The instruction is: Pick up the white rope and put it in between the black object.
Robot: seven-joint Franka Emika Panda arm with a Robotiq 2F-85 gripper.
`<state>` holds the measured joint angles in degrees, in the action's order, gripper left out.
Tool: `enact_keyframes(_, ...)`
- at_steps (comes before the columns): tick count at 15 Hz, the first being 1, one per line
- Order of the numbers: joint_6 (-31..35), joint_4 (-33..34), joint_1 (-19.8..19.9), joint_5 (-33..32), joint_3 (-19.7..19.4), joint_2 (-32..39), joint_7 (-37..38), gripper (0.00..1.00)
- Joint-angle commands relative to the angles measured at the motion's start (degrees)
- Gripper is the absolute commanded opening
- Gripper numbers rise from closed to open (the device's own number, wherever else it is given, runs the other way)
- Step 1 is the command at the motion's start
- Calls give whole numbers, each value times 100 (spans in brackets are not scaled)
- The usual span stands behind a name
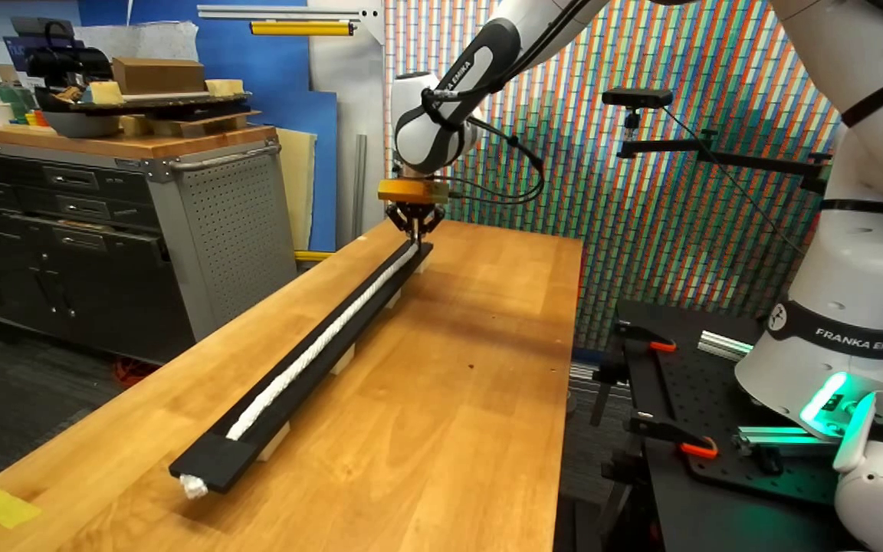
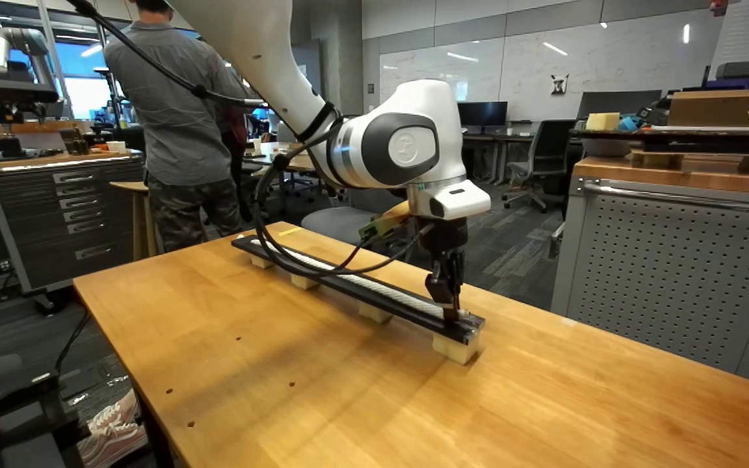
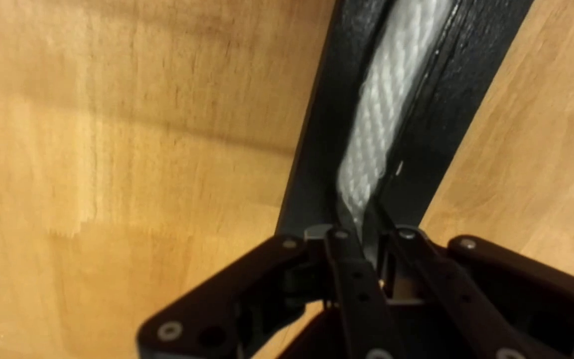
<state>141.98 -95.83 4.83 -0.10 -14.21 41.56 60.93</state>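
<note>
The white rope [image 1: 311,349] lies lengthwise in the groove of the long black bar [image 1: 330,355], between its two rails, along most of the bar in both exterior views. At the end nearest the camera in an exterior view, the rope goes out of sight at a flat black cover [image 1: 215,458], and a white tuft [image 1: 194,486] pokes out past that end.

At the opposite end, the gripper [image 2: 452,316] points straight down over the groove, just short of the bar's tip. Its fingers [image 3: 342,235] are drawn close together. In the wrist view the rope narrows and runs into the slim gap between them, so they appear pinched on it; whether they also touch the rails cannot be told.

Pale wooden blocks [image 2: 456,349] prop the bar up off the wooden table [image 2: 576,396]. A strip of yellow tape [image 1: 2,504] is stuck to the table near the covered end. The white robot arm [image 2: 381,146] reaches over the table, with a black cable [image 2: 280,162] looping from it in front of the bar. Behind, a man [image 2: 179,110] in a gray shirt stands with his back turned.
</note>
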Motion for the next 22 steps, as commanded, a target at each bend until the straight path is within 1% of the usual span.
enact_keyframes(1, -210, 440, 214, 382, -10, 243, 15, 3)
enact_keyframes(4, -274, 542, 269, 552, -19, 300, 43, 3)
enact_keyframes(10, -288, 640, 264, 629, -11, 351, 33, 4)
enact_keyframes(12, -275, 635, 279, 649, -7, 336, 29, 31)
enact_keyframes(15, -257, 619, 319, 663, -4, 303, 14, 52)
enact_keyframes(16, -254, 617, 337, 670, 1, 292, 9, 64)
enact_keyframes(17, -238, 600, 350, 674, 4, 265, 2, 70)
enact_keyframes(18, -231, 596, 365, 681, 11, 251, -4, 74)
enact_keyframes(20, -202, 519, 366, 679, 35, 154, -52, 85)
enact_keyframes(21, -176, 440, 354, 685, 72, 66, -106, 95)
enact_keyframes(22, -214, 360, 357, 703, 156, -45, -232, 100)
